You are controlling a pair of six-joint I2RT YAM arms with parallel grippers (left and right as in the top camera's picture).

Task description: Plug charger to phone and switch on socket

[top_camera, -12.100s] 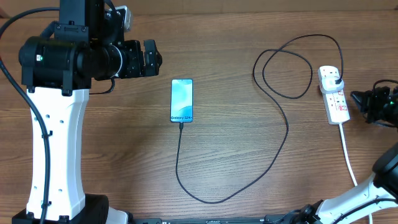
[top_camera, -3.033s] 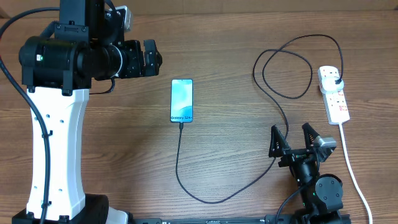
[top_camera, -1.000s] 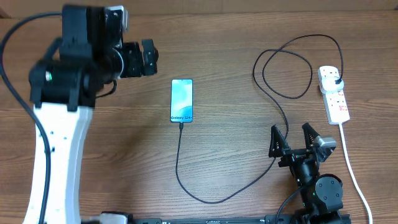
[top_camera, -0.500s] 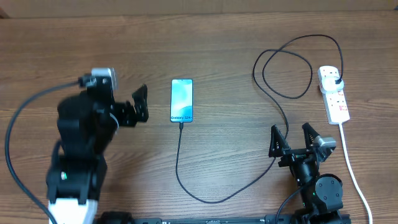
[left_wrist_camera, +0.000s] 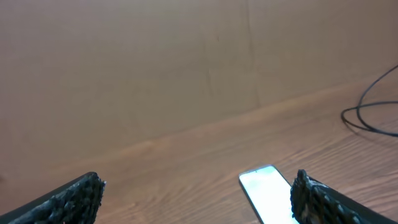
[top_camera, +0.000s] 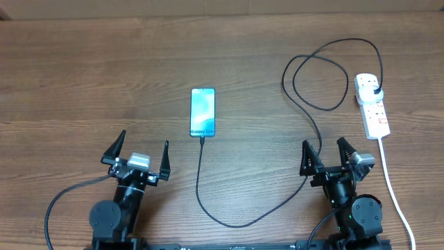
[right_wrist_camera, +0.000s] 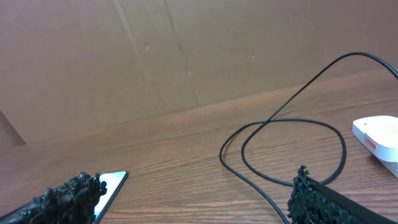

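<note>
Both arms are raised above the table top at the near edge of the table (top_camera: 83,69). The left gripper (top_camera: 145,137) and the right gripper (top_camera: 322,142) are spread fully wide, and nothing is held in either. The phone (top_camera: 202,112) is laid flat near the middle of the table, screen lit, its long axis running straight away from the robot. It lies ahead of the left gripper and a little to that gripper's right, so the left arm is the nearer one to it. The charger cable (top_camera: 199,167) is seen meeting the phone's near short edge, and from there it is looped round to the plug (top_camera: 374,88) seated in the far end of the power strip (top_camera: 374,111). The strip lies ahead of the right gripper and to its right, well apart from the phone, with its long axis also pointing away from the robot. Whether the small red switches are set on cannot be told. If one is left to be pressed, the right arm is judged the better placed.
</note>
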